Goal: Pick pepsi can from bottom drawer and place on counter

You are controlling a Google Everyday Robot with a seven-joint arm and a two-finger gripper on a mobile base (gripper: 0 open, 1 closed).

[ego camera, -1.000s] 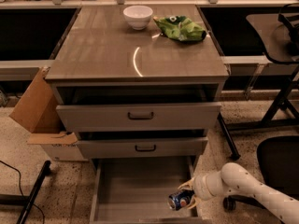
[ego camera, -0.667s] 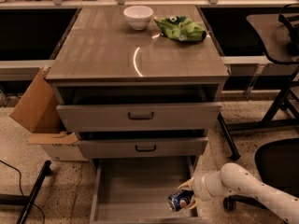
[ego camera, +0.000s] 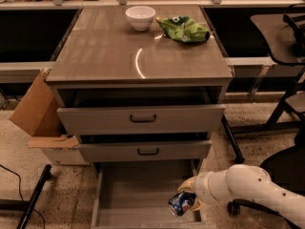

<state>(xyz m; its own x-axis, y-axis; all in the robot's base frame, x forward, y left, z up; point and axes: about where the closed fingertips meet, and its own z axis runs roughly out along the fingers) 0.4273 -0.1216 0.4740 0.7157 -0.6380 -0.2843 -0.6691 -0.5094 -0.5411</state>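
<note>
Small dark blue pepsi can point(ego camera: 181, 203) with silver ends and the round logo: tilted, low over the front right corner of the wide shallow grey-brown bottom drawer point(ego camera: 138, 190), which is pulled fully out. It looks off the drawer floor, though contact there is hard to rule out. The gripper point(ego camera: 189, 196) on the white arm point(ego camera: 248, 187) sits right at the can, reaching in from the right. Its pale fingers point(ego camera: 186, 185) are narrowed to can width, one above the can body and one below, clamped on it; they touch nothing else that I can see. Step in hand, as I read it: lift out. To do it well, go straight up and a bit toward the front first. The two grey drawers with dark bar handles, middle point(ego camera: 145, 150) and top point(ego camera: 140, 119), both stick out over the back of the bottom one, so clear their fronts before swinging in. Keep the squeeze firm, since a tilted can may slip. Then carry it over to the glossy grey-brown wood-grain counter point(ego camera: 109, 51). Set down on the bare front half, well apart from the small white bowl point(ego camera: 140, 17) and the crumpled green snack bag point(ego camera: 183, 28) at the back edge.
</note>
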